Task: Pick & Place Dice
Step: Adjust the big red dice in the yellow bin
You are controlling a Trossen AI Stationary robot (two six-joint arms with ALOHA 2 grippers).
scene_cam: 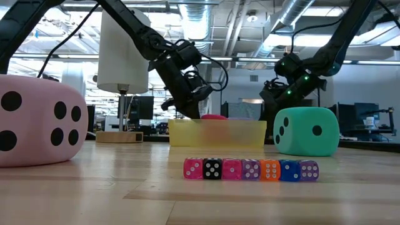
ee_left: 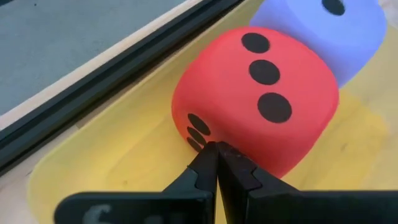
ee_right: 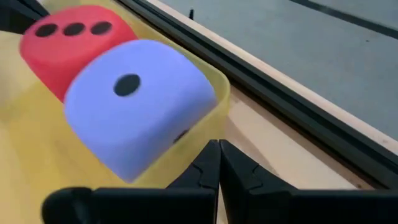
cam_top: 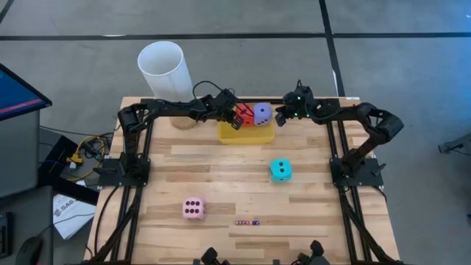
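**High view first: two dice binned, two left out on the counter**

High view: a yellow tray at upper centre holds the red die and the purple die side by side. The left claw sits at the red die's left edge; the right claw is just right of the purple one. The cyan die lies lower right of the tray, on the right arm's side. The pink die lies lower left, nearer the left arm. Four big dice in all; cubes have no long axis.

Low view: seven tiny dice stand in a row at centre.

Left wrist view: the left claw's fingers are pressed together, empty, tips touching the red die.

Right wrist view: the right claw is likewise pressed together and empty, just outside the tray wall by the purple die.
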